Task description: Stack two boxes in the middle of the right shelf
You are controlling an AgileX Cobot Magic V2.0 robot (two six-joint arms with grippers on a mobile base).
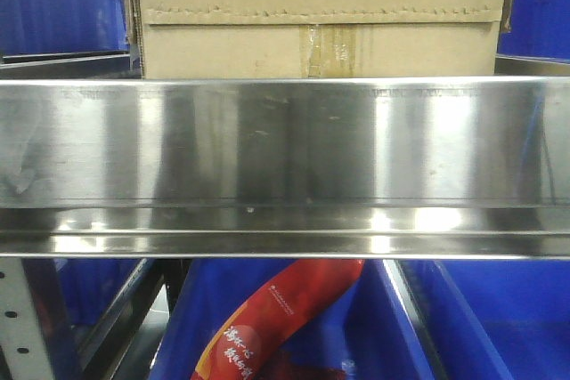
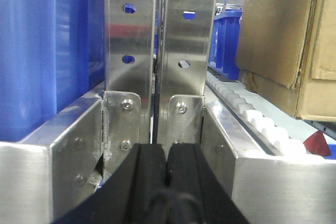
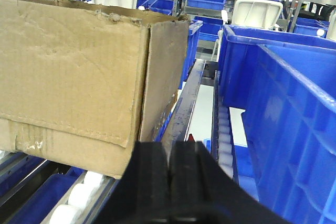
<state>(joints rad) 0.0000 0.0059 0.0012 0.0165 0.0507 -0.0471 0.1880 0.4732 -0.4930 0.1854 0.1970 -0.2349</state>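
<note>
Box [image 1: 321, 15] count in view: one, sitting on the shelf [image 1: 285, 157] rollers [image 2: 252, 114] behind the front rail, flap face forward; whether it rests on a second box cannot be told. Left gripper [image 2: 167, 174] and right gripper [image 3: 169, 174] both have jaws pressed together on nothing, left facing two steel uprights [image 2: 160, 40], right beside the box's corner, probably parked clear of the load. Blue bins [image 3: 283, 108] flank the box, at least two on the right.

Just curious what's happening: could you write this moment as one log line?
box on shelf rollers | second box: not seen | left hand shut, empty, at posts | right hand shut, empty, beside box
</note>
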